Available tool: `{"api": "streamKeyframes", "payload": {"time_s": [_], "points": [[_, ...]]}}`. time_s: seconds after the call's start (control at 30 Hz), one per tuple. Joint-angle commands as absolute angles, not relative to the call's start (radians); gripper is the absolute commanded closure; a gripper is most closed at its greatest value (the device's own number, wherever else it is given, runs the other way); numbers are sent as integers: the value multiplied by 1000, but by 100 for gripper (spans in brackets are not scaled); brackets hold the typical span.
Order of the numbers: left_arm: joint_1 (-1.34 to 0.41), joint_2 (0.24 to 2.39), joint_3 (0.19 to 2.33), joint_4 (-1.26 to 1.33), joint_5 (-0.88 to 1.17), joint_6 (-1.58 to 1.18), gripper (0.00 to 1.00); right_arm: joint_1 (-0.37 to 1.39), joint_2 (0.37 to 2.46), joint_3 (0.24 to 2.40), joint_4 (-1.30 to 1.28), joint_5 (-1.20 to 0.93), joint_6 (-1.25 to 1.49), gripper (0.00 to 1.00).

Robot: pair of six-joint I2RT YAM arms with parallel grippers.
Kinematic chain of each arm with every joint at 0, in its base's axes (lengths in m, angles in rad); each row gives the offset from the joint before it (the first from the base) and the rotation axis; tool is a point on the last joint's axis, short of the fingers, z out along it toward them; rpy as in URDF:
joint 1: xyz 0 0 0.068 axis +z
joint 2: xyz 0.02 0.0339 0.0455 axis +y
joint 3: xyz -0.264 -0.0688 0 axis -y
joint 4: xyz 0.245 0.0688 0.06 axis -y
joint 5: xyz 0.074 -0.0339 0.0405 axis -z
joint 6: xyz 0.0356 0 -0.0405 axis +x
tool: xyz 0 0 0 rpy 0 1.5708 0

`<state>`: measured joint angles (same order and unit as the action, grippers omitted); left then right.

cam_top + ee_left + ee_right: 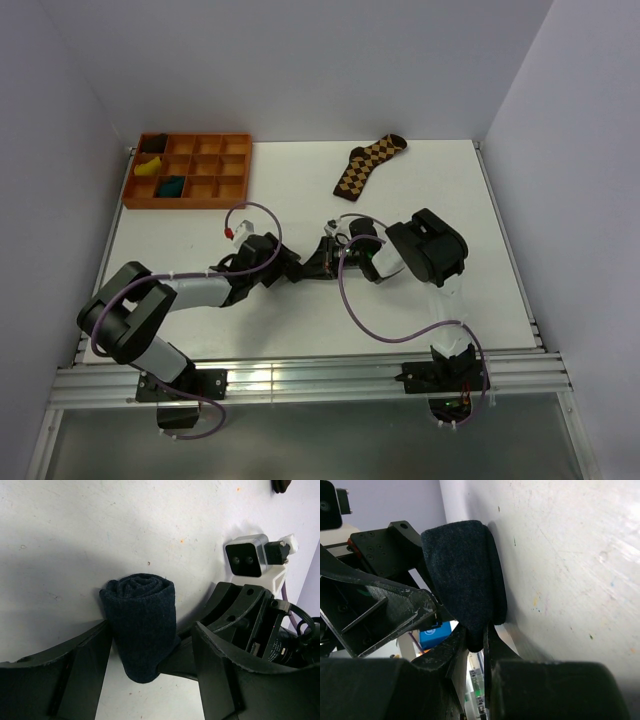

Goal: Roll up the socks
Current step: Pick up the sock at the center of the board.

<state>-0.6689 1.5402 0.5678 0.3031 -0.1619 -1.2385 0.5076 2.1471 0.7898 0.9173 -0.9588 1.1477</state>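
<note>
Room: pale, bare walls point(300, 60) close in the back and both sides, so nothing behind competes with the work.
Surface: white table point(450, 300), matt, with small specks and scuffs in the wrist views; it serves as a flat backing to press a roll against.
Left arm point(180, 295): stretched low toward mid-table, meeting the other arm head-on.
Right arm point(430, 250): folded over and reaching leftward, so both wrists share one small spot.
Tray point(190, 205): orange, divided, at the far left corner, well apart from the work; likely where finished rolls go.
Argyle sock point(368, 167): brown and tan, flat at the far edge, untouched.
Teal bundle point(172, 186): in the tray's near row, second compartment from the left.
Rolled sock point(142, 625): a tight dark bundle, spiral end showing, at mid-table between the two claws and against the tabletop.
Right gripper point(476, 635): pressed together, pinching the roll's lower edge, probably to keep it from unwinding.
Left gripper point(150, 630): spread wide, straddling the roll; one finger point(85, 670) rests against its side, the other stands apart with the right claw's tip between.
Judgement: rolling looks done; securing or transfer seems next.
</note>
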Motion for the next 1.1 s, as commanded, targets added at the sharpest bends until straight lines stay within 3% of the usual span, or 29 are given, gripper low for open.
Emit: {"api": "streamKeyframes", "payload": {"time_s": [0.0,0.77,1.07], "points": [[-681,1568,549,278,-213,-1256,30,505,2175,764,948,-942,1178,100],[-704,1592,485,264,-219,-1267,33,494,2249,742,1083,-934,1289,100],[-704,1646,528,224,-218,-1273,43,494,2223,755,964,-916,1212,100]]}}
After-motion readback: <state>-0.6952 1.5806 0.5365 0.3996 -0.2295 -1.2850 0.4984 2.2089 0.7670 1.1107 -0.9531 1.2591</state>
